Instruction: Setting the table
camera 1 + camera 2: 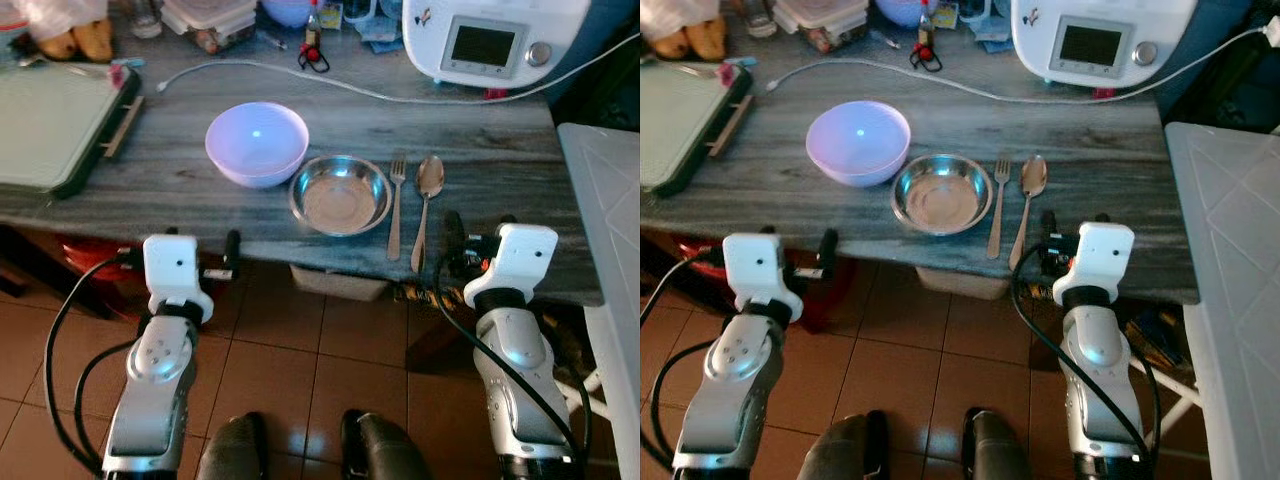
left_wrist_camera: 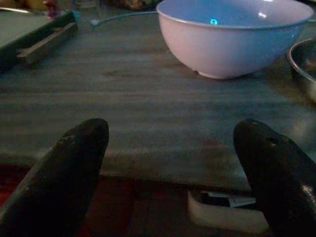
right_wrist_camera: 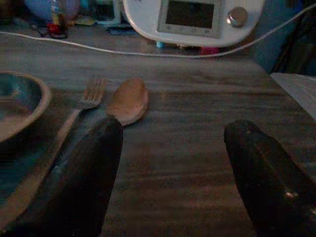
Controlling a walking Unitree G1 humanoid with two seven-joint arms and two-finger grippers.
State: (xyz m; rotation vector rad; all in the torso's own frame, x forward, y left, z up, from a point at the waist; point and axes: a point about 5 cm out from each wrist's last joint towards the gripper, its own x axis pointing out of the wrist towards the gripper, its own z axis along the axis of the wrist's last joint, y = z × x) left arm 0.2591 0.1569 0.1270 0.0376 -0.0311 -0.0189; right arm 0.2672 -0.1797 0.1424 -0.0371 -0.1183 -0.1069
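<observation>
A lavender bowl (image 1: 257, 143) stands on the grey wooden table (image 1: 180, 180). Just to its right is a steel bowl (image 1: 340, 194), then a fork (image 1: 396, 205) and a spoon (image 1: 428, 195) lying side by side. My left gripper (image 2: 173, 173) is open at the table's front edge, in front of the lavender bowl (image 2: 232, 37) and short of it. My right gripper (image 3: 173, 173) is open low over the front edge, just right of the spoon (image 3: 128, 101). One of its fingers (image 3: 84, 168) overlaps the cutlery handles. Neither gripper holds anything.
A white kitchen appliance (image 1: 490, 40) with a screen stands at the back right, and its white cable (image 1: 300, 80) runs across the table. A green tray (image 1: 50, 125) lies at the left. Food containers (image 1: 210, 20) line the back. A white surface (image 1: 610, 200) stands to the right.
</observation>
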